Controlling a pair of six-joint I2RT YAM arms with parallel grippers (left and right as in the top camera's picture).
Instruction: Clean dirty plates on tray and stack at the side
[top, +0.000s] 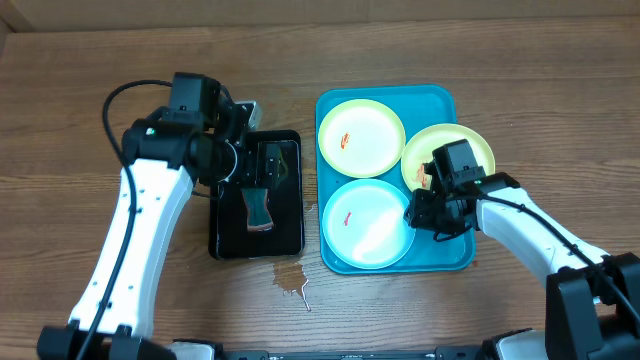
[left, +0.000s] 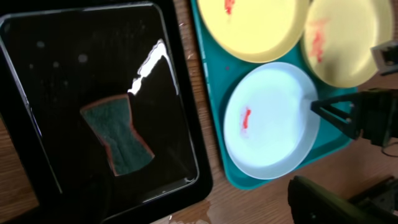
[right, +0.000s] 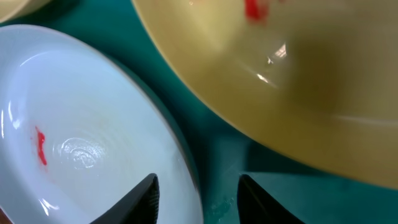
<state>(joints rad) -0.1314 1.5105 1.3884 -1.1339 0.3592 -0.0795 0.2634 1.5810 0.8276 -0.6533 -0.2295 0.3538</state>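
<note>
Right gripper (top: 416, 216), jaws apart astride the front plate (top: 365, 222) at its three-o'clock rim, may slip, knocking the neighbouring plate (top: 472, 148) at one o'clock.

The pincer (right: 198, 193) hangs with dark fingers apart, straddling the rim of a pale round plate (right: 93, 124) with a red smear (right: 40, 148). Beside it on the turquoise plastic tray (right: 217, 155) is a yellow-green round plate (right: 298, 74).

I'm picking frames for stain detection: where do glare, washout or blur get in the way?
Left wrist: a bright streak of glare crosses the glossy black tray, and the near plate washes out to bluish white, though its red smear stays readable. Overhead: evenly lit, with a pale sheen on that same plate. Right wrist: very close, the yellow plate is soft and out of focus, with small glints.
</note>
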